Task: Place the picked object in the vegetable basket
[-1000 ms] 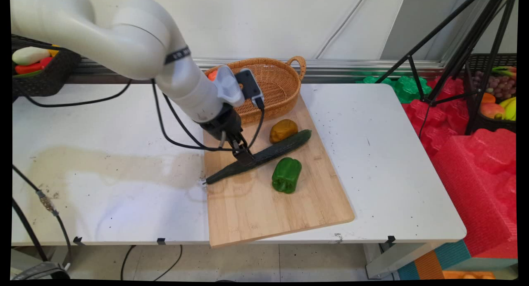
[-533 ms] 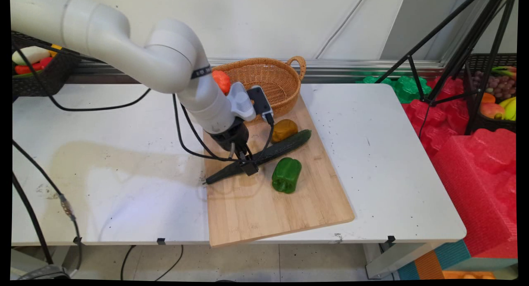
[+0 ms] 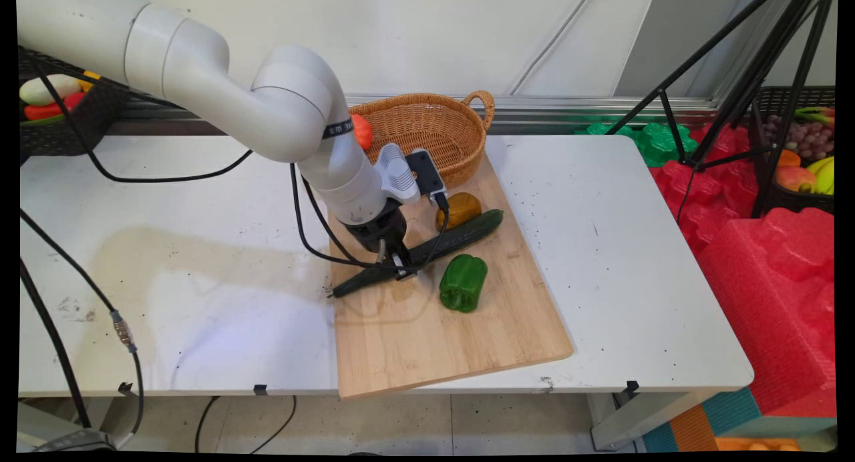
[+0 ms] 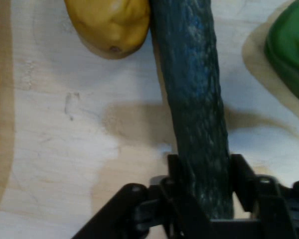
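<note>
The cucumber (image 3: 427, 250) lies slantwise across the far half of the wooden cutting board (image 3: 461, 342), its thin end reaching the board's left edge and its thick end pointing toward the right, and the gripper (image 3: 399, 270) is down on its left-of-middle stretch. In the hand view the two black fingers (image 4: 175, 167) sit one on each flank of the cucumber (image 4: 197, 99), pinching it across its narrow width, which suits a long round body that would roll if taken lengthwise. Behind the arm stands a wicker basket (image 3: 461, 125) on the board's far end, with something orange-red at its left rim. Just right of the gripper, a yellow-brown pepper (image 3: 458, 209) touches the cucumber's far side. A green bell pepper (image 3: 463, 282) lies just beside its near side, apart from it. The board rests on the white bench (image 3: 634, 262).
</note>
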Available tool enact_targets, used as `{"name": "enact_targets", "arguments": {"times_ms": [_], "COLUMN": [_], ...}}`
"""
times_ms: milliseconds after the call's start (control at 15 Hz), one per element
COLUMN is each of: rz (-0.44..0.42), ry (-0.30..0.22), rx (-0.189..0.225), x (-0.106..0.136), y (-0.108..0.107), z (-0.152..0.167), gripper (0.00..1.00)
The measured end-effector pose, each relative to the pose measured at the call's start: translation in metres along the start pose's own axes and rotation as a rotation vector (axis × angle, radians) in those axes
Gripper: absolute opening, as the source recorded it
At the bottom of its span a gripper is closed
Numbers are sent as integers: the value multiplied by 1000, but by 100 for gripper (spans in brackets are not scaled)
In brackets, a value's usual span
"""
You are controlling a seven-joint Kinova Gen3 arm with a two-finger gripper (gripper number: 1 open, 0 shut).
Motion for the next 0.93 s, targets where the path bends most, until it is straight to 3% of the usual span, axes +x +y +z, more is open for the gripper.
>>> {"name": "enact_targets", "arguments": {"times_ms": [400,933], "rz": [4,-27], "ry": [12,125], "rx": [14,49], "x": [-3,4], "y": [1,-9], "z": [-20,-107], "gripper": [0,0]}}
